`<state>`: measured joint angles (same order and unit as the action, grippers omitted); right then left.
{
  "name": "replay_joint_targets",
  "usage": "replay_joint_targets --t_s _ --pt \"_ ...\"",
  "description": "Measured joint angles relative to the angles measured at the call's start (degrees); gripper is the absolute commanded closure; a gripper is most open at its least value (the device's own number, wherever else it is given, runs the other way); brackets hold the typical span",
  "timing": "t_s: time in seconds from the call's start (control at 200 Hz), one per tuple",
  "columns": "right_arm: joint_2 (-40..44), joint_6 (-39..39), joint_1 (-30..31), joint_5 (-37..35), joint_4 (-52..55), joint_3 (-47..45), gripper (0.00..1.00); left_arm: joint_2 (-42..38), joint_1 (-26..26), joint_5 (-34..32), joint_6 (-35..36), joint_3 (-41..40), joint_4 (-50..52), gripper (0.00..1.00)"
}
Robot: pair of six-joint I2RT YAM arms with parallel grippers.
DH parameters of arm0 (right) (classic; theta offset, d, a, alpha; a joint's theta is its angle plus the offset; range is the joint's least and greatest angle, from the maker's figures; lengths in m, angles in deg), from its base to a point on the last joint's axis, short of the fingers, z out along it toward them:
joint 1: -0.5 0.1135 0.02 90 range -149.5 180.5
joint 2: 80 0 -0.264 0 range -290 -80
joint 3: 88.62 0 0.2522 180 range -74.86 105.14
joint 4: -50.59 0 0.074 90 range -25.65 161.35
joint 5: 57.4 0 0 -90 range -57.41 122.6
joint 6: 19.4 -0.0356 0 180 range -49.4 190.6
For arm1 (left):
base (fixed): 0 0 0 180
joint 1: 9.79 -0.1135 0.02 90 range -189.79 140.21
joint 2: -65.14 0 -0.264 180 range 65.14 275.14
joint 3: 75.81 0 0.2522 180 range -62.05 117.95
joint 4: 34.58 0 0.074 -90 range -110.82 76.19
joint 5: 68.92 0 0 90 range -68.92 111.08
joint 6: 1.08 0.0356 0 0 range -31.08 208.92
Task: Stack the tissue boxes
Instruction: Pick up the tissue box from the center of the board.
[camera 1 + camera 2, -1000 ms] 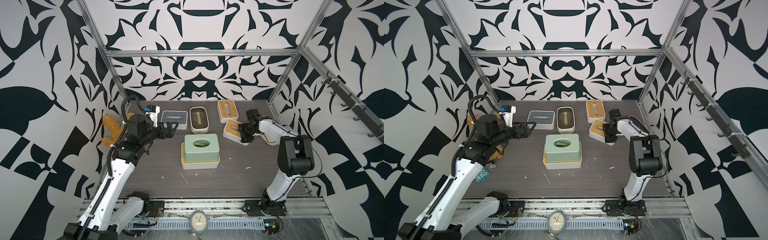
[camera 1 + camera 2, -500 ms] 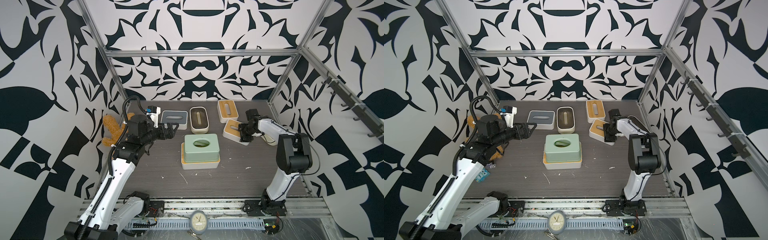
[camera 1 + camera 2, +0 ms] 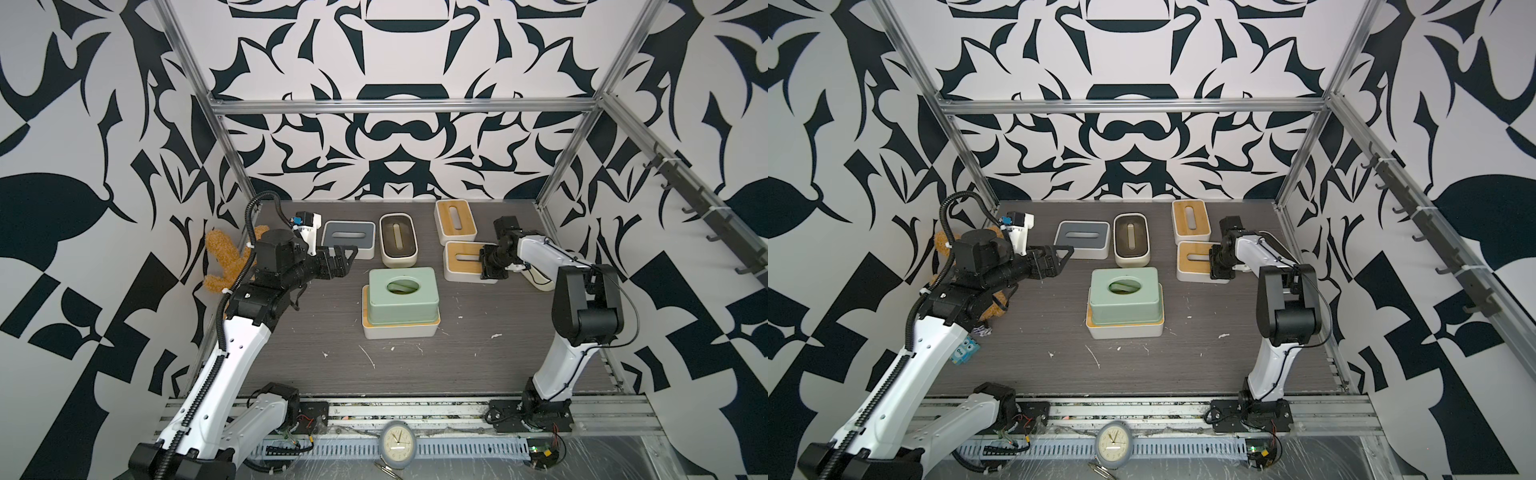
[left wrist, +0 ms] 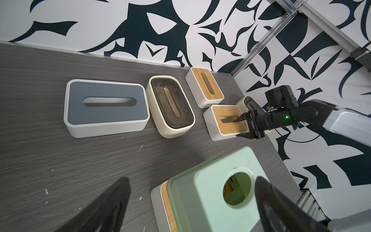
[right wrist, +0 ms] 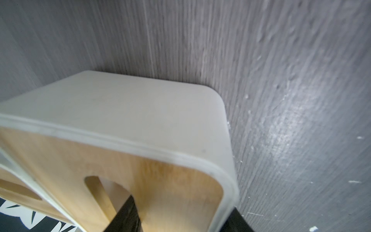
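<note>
Bamboo-lidded white box (image 3: pixel 461 258) sits on the table (image 3: pixel 415 374) at its right side, near the mint box (image 3: pixel 401 301). The right pincer (image 3: pixel 486 264) grips its end wall, one finger through the slot. That hold looks off-centre, so lift straight and level. Meanwhile the left pincer (image 3: pixel 343 259) hangs wide and empty.

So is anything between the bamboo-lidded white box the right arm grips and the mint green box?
Nothing visible. The right fingers are shut on the bamboo-lidded white box; only bare grey tabletop lies between it and the mint green box.

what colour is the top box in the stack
That box is mint green; clearest in a top view.
</note>
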<state>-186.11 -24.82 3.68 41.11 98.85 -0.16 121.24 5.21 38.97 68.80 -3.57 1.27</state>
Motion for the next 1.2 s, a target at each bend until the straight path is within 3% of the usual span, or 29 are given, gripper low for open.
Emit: replay_joint_targets --t_s 0.205,0.51,0.76,1.085,1.2 --pt "1.5 2.4 0.0 -0.5 -1.4 -1.3 0.74 1.1 0.0 1.1 -1.2 0.0 -0.9 0.00" --pt "8.5 9.3 -0.1 -0.2 -1.9 -1.2 0.75 1.8 0.0 6.0 -6.4 -0.2 -6.9 0.01" --pt "16.0 11.1 -0.2 5.2 -3.5 0.2 0.76 4.5 0.7 9.8 -12.3 -1.9 -16.7 0.01" --pt "17.3 9.0 0.5 17.1 -11.3 1.3 0.78 14.0 10.9 9.4 -12.7 -0.5 -27.9 0.00" --pt "18.0 8.3 1.4 19.5 -13.7 1.7 0.78 18.5 12.4 9.6 -11.7 1.4 -30.9 0.01"
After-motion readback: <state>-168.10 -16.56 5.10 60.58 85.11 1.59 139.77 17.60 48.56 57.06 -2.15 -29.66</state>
